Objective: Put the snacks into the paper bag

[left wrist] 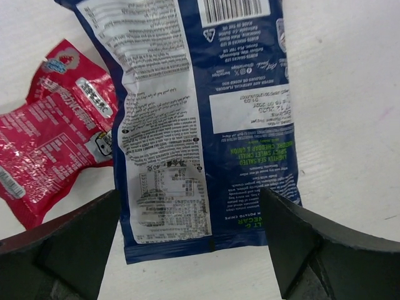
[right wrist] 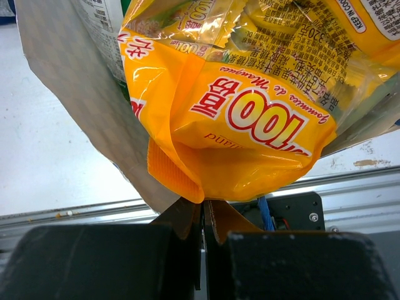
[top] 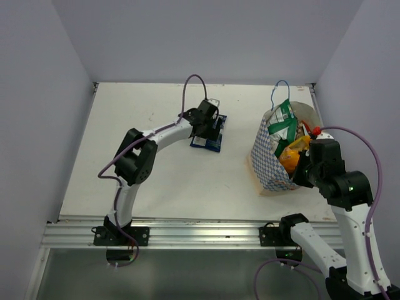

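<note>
The left gripper (left wrist: 190,225) has its jaws spread wide, hanging just over the near end of the blue-white packet (left wrist: 206,125), which lies flat on the table (top: 156,169) with the pink packet (left wrist: 56,125) just left of it. The left arm reaches far, elbow bent. At the right, the paper bag (top: 269,162) holds the orange packet (right wrist: 237,125) and green-white packet (top: 282,119). The right gripper (right wrist: 203,219) has its jaws pressed together at the bag's near rim, under the orange packet, forearm upright
</note>
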